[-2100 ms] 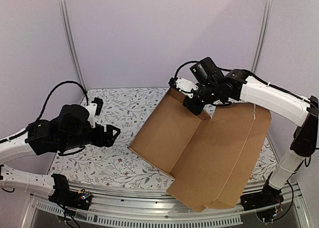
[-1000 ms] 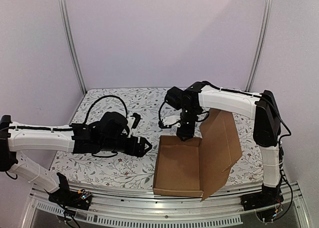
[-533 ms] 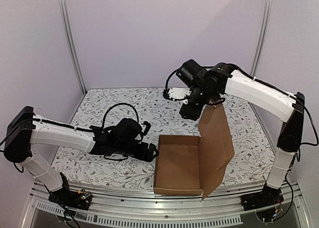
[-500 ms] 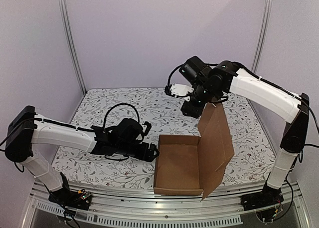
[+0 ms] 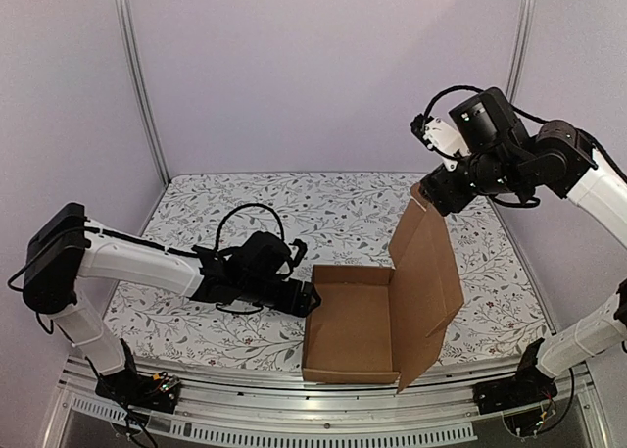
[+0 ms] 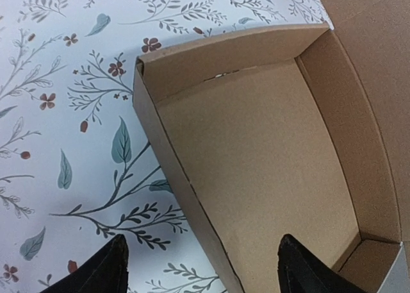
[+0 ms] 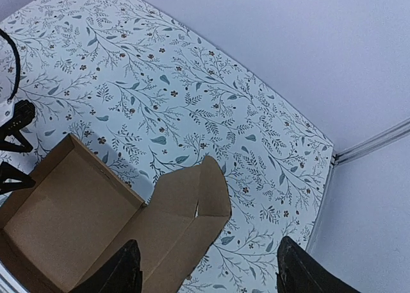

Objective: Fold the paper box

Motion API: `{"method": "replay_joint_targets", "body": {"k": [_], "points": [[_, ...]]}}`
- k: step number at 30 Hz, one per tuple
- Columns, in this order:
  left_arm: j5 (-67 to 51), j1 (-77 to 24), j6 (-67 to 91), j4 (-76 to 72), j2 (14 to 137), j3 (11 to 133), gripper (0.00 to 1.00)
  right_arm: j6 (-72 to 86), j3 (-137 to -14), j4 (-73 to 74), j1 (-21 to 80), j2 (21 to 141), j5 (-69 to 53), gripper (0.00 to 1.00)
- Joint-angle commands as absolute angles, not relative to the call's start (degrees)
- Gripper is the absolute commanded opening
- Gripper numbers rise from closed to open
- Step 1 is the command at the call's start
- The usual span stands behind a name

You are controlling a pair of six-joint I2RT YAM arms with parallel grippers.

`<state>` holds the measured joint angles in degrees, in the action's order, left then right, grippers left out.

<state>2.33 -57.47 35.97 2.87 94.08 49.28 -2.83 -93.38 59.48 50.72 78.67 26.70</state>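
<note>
The paper box (image 5: 351,323) lies as a shallow brown tray near the table's front edge, its lid (image 5: 428,262) standing upright on the right side. My left gripper (image 5: 312,298) is open at the tray's left wall; in the left wrist view that wall (image 6: 186,197) runs between the spread fingers (image 6: 110,272), nothing pinched. My right gripper (image 5: 432,195) hangs open, high above the lid's top corner. From the right wrist view the box (image 7: 70,222) and its lid flap (image 7: 192,197) lie far below the open right gripper (image 7: 208,275).
The floral table cover (image 5: 245,213) stretches behind and left of the box. Metal frame posts (image 5: 137,85) and lilac walls close in the back and sides. The table's front rail (image 5: 294,414) runs just before the box.
The right gripper opened, let go of the box and rose up to the right, leaving the lid upright. The left gripper slid right up to the tray's left wall.
</note>
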Motion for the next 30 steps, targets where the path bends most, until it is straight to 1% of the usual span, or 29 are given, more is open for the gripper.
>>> {"method": "replay_joint_targets", "body": {"k": [1, 6, 14, 22, 27, 30], "points": [[2.75, -56.76, 35.67, 2.53, 95.86, 50.83, 0.78, 10.03, -91.22, 64.30, 50.95, 73.15, 28.42, 0.71], [3.81, -56.73, 36.57, 3.59, 96.59, 51.41, 0.76, 18.07, -88.22, 67.68, 50.96, 70.40, 26.28, 0.71], [5.36, -56.74, 39.44, 3.20, 96.23, 50.17, 0.75, 28.72, -84.90, 67.72, 50.94, 69.26, 16.61, 0.68], [6.35, -56.86, 40.84, 2.47, 94.92, 48.76, 0.74, 32.59, -85.14, 67.52, 50.97, 70.32, 12.36, 0.54], [7.31, -56.85, 41.89, 1.84, 93.92, 47.37, 0.74, 32.30, -86.67, 68.94, 50.93, 72.78, 12.54, 0.41], [8.22, -56.79, 42.40, 1.48, 92.22, 46.13, 0.73, 31.62, -88.29, 69.78, 50.97, 74.41, 13.51, 0.31]]}}
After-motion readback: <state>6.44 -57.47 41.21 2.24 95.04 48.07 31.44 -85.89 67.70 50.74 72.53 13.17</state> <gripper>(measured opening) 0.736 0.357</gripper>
